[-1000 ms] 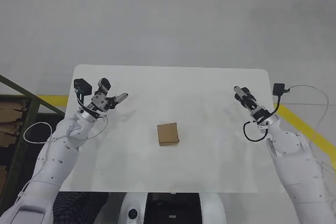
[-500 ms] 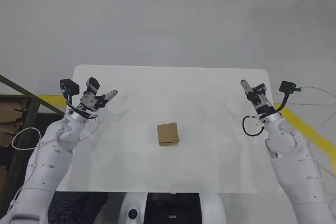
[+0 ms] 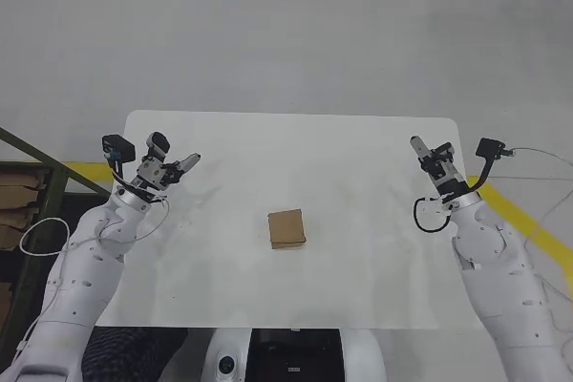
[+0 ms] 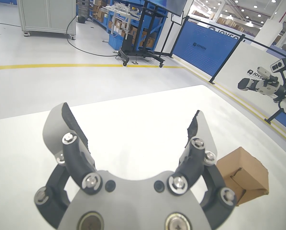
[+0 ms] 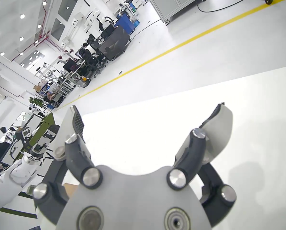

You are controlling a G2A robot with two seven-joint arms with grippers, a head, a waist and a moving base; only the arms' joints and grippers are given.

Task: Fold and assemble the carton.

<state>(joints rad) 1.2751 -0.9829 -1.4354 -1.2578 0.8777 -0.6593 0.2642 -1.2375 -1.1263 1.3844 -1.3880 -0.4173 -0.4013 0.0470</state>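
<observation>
A small brown carton (image 3: pixel 286 229) is sitting near the middle of a white worktop (image 3: pixel 363 277), its flat top facing up and its edges running roughly square to the worktop's sides. Nothing is touching it. The robot's two arms are flanking it, one at each side of the worktop, both well apart from the box.

The left claw (image 3: pixel 175 153) is hovering over the worktop's left part, towards the far corner, with its jaws spread wide and nothing between them. From the left wrist view, the left claw (image 4: pixel 131 113) is showing its two dark-padded fingers (image 4: pixel 73 125) splayed over bare white surface, while the carton (image 4: pixel 243 173) is lying off to one side of it, one face showing folded flaps and a slightly ragged seam.

The right claw (image 3: pixel 428 146) is hanging over the worktop's right part, near the far edge, and is likewise standing open and holding nothing. In the right wrist view, the right claw (image 5: pixel 146 110) is pointing across the bare worktop (image 5: pixel 265 120) with its fingers (image 5: pixel 77 120) held wide apart.

A yellow line (image 3: pixel 516 215) is running across the pale floor beside the worktop's right edge, and brown cardboard pieces (image 3: pixel 10 196) are lying on a dark rack off its left side.
</observation>
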